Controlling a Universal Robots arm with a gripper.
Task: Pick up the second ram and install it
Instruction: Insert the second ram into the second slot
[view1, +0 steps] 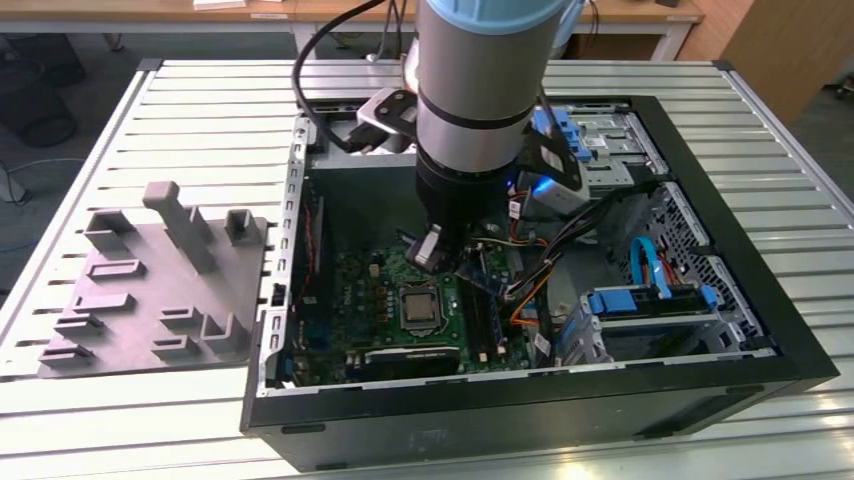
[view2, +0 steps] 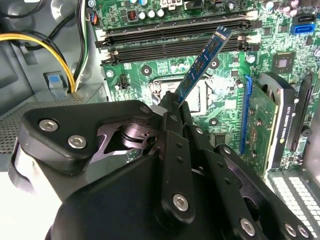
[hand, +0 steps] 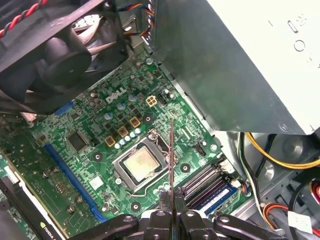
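My gripper (view1: 445, 258) hangs inside the open computer case, over the green motherboard (view1: 387, 300). It is shut on the second ram (view2: 202, 62), a thin blue stick that juts out from between the fingers. In the first wrist view the ram (hand: 172, 160) shows edge-on, standing up from the gripper (hand: 173, 210) above the CPU socket (hand: 140, 167). The long black memory slots (view2: 175, 42) lie on the board beyond the stick's free end; the stick is in the air, apart from them. In the second wrist view the gripper (view2: 173, 104) hides much of the socket.
The black case wall (view1: 534, 410) rings the board. A graphics card (view2: 272, 120), a black fan (hand: 65, 60), the grey power supply box (hand: 240, 60) and yellow cables (view2: 45, 42) crowd around. A grey parts fixture (view1: 147, 290) lies on the slatted table at the exterior view's left.
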